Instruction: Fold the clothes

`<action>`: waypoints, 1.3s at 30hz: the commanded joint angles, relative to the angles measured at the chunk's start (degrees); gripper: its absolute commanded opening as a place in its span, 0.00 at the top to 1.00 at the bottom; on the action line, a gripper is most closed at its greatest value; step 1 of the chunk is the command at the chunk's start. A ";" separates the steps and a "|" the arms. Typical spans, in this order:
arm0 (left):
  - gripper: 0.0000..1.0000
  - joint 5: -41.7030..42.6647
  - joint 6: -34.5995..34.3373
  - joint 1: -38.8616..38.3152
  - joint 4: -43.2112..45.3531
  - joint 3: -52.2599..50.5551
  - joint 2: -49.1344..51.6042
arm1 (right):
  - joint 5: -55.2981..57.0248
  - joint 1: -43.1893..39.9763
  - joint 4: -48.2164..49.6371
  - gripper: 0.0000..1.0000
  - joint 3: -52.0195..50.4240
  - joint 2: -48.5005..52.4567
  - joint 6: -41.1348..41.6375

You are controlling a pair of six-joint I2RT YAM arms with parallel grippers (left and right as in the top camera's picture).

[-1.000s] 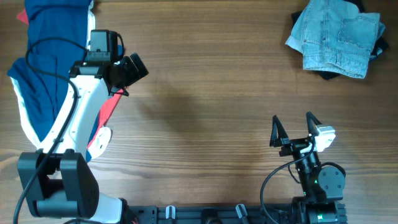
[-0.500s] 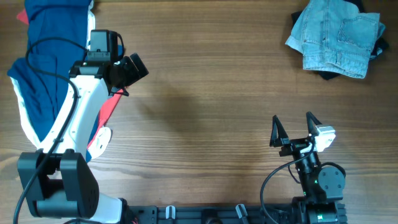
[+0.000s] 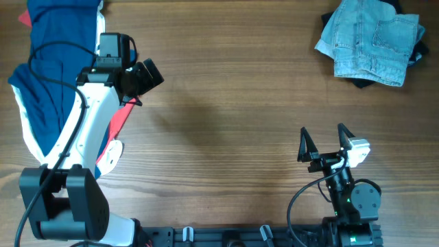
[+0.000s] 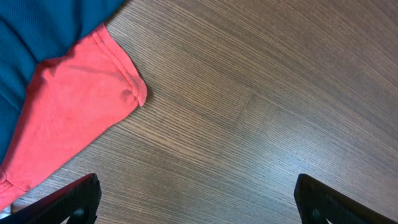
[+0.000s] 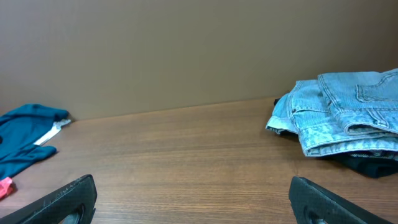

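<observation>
Folded pale denim shorts [image 3: 372, 41] lie on a black garment [image 3: 363, 82] at the table's far right; they also show in the right wrist view [image 5: 342, 121]. A navy garment with red and white parts [image 3: 51, 82] lies crumpled at the left. Its red corner [image 4: 74, 118] shows in the left wrist view. My left gripper [image 3: 140, 86] is open and empty, above the wood just right of that red corner. My right gripper [image 3: 324, 143] is open and empty near the front edge, far from the shorts.
The wooden table [image 3: 233, 103] lies between the two piles. A brown wall [image 5: 186, 50] stands behind the table. The arms' bases and a black rail [image 3: 233, 237] sit along the front edge.
</observation>
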 commanded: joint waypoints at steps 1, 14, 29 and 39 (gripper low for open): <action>0.00 -1.22 1.99 0.22 0.33 0.52 -1.22 | 1.18 0.20 0.02 0.00 -0.07 -0.52 0.55; 0.00 -0.90 21.79 5.18 12.02 -1.90 -20.92 | 1.18 0.20 0.02 0.00 -0.07 -0.52 0.55; 0.00 3.15 21.29 15.32 33.68 -43.04 -59.45 | 1.18 0.20 0.02 0.00 -0.07 -0.52 0.55; 0.00 4.61 21.00 16.15 36.92 -60.30 -78.99 | 1.18 0.20 0.02 0.00 -0.07 -0.52 0.57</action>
